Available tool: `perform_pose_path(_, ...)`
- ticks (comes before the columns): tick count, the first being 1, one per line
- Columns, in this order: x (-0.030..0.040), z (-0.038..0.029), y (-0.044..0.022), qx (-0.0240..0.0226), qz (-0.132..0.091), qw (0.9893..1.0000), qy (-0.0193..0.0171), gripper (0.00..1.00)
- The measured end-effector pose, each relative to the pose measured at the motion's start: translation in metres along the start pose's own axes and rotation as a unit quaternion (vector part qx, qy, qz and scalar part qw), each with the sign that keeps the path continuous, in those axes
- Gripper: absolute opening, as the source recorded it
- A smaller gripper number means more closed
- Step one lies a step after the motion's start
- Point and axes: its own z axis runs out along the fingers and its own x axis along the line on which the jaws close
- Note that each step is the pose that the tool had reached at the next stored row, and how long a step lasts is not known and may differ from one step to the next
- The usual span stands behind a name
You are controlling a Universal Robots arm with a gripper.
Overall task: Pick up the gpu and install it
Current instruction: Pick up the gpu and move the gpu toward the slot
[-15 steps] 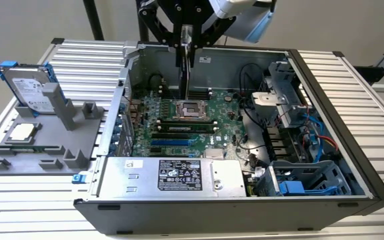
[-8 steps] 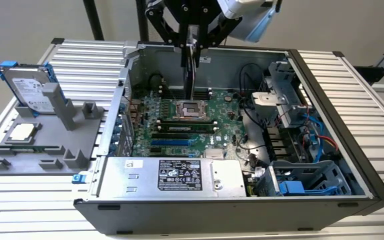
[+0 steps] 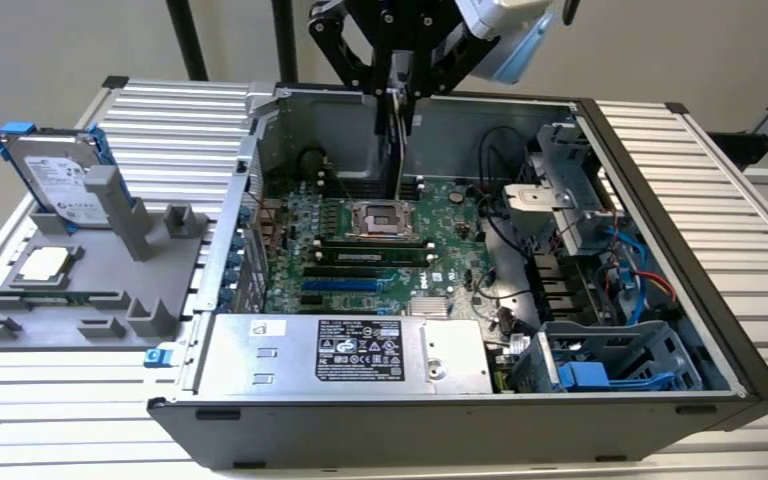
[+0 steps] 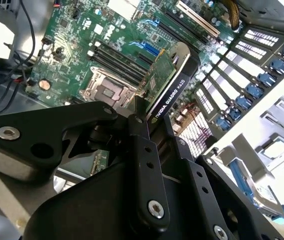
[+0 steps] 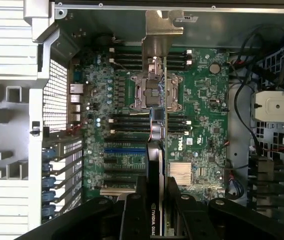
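The wide grey-and-black metal tower case (image 3: 424,440) lies open straight below the jaws, with its green motherboard (image 3: 451,235) face up toward them. The black multi-link gripper (image 3: 395,95) has its jaws closed firmly on the gpu (image 3: 392,150), a flat green circuit card with a black cooler shroud (image 4: 174,82). The card hangs lengthwise away from the jaws, its silver metal bracket (image 5: 163,30) at the far end. It sits above the board and apart from it, over the square silver processor socket (image 3: 387,218).

The step in hand looks like bringing the card to its slot. To do it well, I judge, the connector edge must face the board and run along the slot, with the bracket toward the slotted rear wall, all before any pressing (a skewed card would likely bind).

Counted: one case, one grey moulded fixture (image 3: 91,290), one motherboard, one silver hard drive with blue rails (image 3: 57,175), one gpu, one socket. The fixture and the drive stand outside the case, well to one side of the jaws.
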Motion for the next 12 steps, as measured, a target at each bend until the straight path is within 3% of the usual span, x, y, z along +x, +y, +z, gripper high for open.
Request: perform_pose_path(12,-0.0009,0.0000,0.0001,0.0000,0.000,1.0000,0.0000,0.00)
